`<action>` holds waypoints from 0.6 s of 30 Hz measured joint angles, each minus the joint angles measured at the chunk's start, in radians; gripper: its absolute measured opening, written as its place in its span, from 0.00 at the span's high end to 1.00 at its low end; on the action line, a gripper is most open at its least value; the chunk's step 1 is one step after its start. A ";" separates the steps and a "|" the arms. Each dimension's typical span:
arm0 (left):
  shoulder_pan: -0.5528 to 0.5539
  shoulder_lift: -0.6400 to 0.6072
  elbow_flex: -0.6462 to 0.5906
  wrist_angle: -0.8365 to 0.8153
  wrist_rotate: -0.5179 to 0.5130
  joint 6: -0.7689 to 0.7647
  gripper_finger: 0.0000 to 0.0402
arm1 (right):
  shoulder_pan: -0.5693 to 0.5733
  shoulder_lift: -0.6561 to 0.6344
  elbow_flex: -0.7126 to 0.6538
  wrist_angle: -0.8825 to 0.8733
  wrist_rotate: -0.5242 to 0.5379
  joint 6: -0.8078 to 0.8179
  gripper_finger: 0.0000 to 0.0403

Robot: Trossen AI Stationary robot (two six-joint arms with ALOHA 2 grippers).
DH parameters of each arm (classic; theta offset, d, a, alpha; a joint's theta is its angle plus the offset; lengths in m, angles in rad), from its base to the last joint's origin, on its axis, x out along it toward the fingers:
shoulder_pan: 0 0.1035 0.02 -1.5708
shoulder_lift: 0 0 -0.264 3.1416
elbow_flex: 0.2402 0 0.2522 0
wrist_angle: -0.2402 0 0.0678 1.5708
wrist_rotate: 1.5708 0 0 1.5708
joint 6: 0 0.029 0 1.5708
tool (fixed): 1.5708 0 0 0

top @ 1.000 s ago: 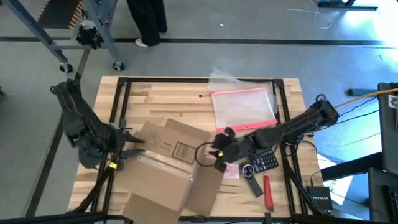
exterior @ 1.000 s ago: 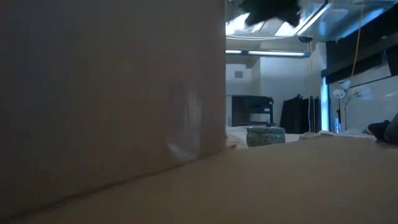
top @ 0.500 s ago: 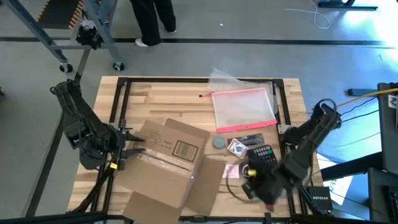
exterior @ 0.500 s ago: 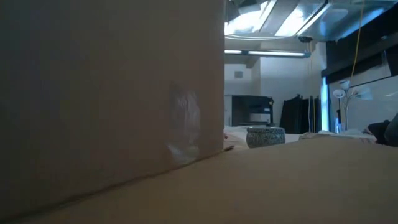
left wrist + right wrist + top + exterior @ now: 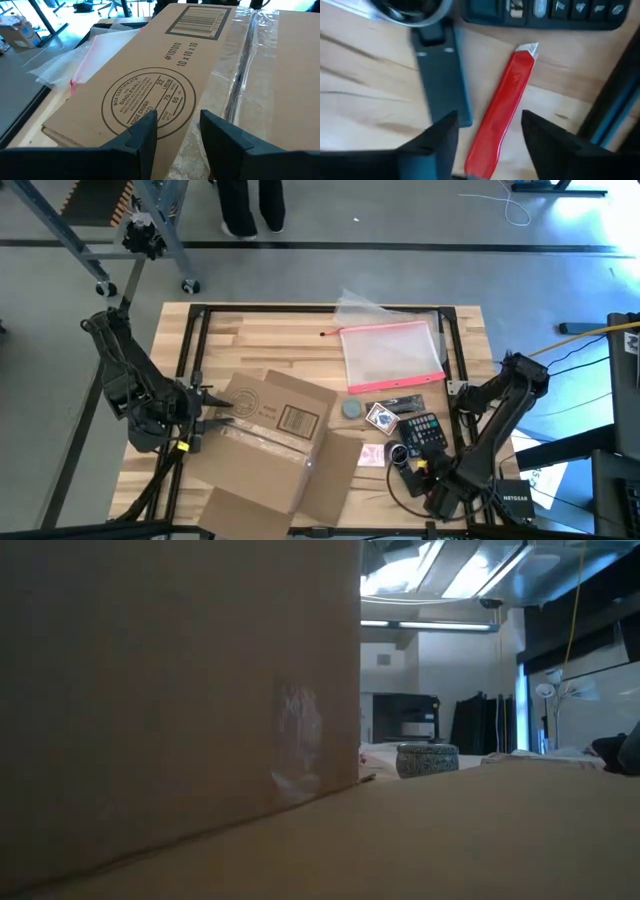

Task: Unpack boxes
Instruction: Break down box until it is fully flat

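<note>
Brown cardboard box (image 5: 270, 442), taped seam, barcode label, flaps splayed; table's near-left

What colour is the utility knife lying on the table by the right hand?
Red utility knife, clearest in the right wrist view.

Low view mostly blocked by box (image 5: 170, 690); person (image 5: 252, 205) in high view cut off at top, legs only.

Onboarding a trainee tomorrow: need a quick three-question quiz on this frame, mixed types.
1. True or false: the right gripper hangs over a red utility knife.
2. Which gripper has its fingers at the cardboard box? A) left B) right
3. Fill in: the clear pouch has a ____ edge.

Key: 1 true; 2 A, the left gripper straddles the box's edge; 3 pink-red.
</note>
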 joint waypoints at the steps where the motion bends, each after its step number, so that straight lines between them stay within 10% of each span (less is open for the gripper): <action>1: 0.000 0.000 0.000 0.000 0.000 0.000 0.65 | 0.000 0.000 -0.029 0.030 -0.013 0.002 0.44; 18: 0.000 0.000 0.000 0.000 0.000 0.000 0.65 | -0.001 -0.005 -0.290 0.317 -0.024 -0.029 0.55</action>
